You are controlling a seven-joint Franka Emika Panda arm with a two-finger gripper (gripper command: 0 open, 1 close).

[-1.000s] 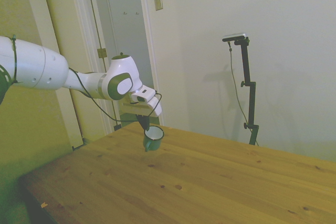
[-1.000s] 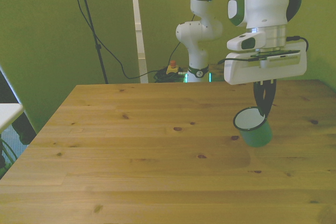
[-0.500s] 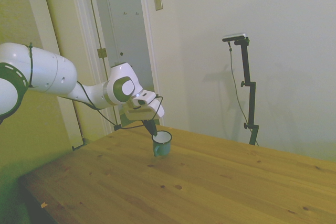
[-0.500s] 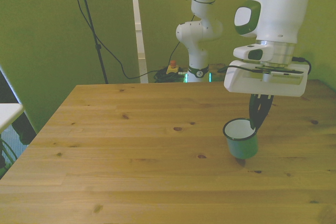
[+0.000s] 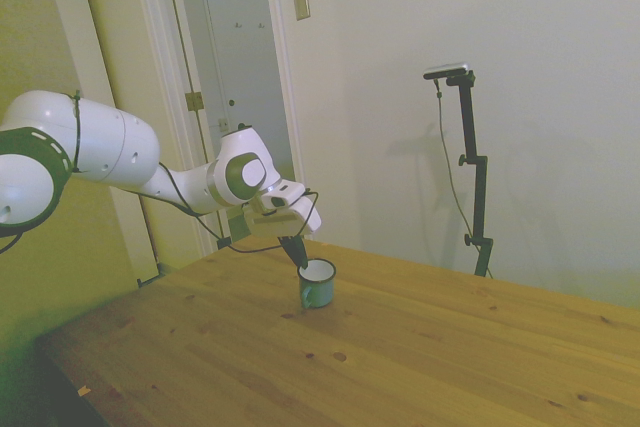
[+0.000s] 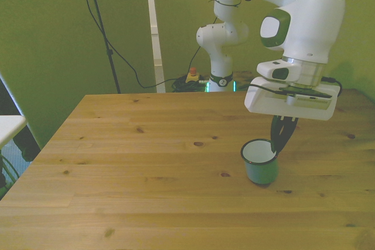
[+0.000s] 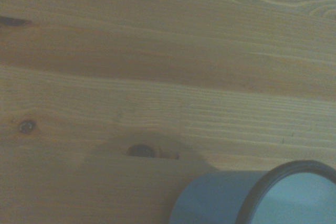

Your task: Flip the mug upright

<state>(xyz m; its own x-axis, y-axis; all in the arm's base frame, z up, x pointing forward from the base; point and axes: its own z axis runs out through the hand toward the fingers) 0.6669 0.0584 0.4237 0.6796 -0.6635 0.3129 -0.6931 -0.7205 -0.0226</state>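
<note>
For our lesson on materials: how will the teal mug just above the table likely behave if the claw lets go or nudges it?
The mug looks rigid and probably light, since the claw pinches it by the thin rim alone. Held tilted just above the table, it would likely drop a short way when released. A sideways nudge might slide it; its glossy wall looks slippery.

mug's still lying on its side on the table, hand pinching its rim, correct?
Not quite. The mug hangs slightly tilted just above the table, opening up, as the front view shows; the side view agrees. The hand does pinch its rim.
</note>
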